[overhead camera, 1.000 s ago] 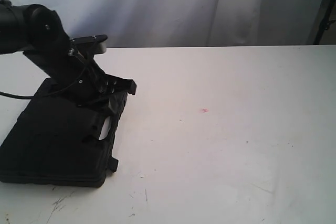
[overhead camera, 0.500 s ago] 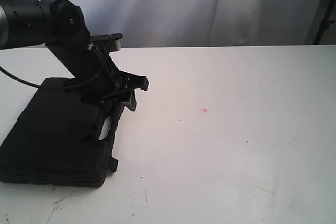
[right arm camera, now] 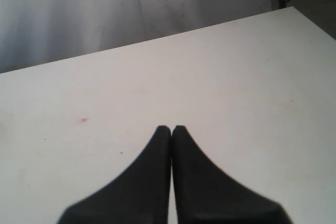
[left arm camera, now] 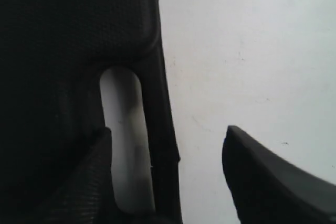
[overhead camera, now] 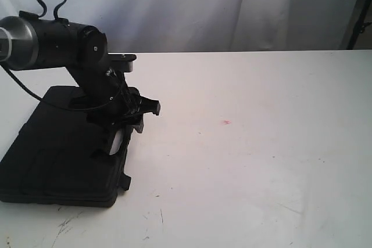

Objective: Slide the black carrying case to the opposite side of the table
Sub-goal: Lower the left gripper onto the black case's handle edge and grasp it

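At the counter's (overhead camera: pixel 261 161) left end the case (overhead camera: pixel 58 155) lies flat, and the left fingers (overhead camera: pixel 148 108) hang spread just above its handle slot (left arm camera: pixel 126 140), one over the case by the slot and one beyond its rim, clamped on nothing. I judge the slide rightward as not yet begun, so the next move calls for settling onto the handle bar, closing, then drawing the case low and level across; the right fingers (right arm camera: pixel 168 145) sit pressed together over bare counter
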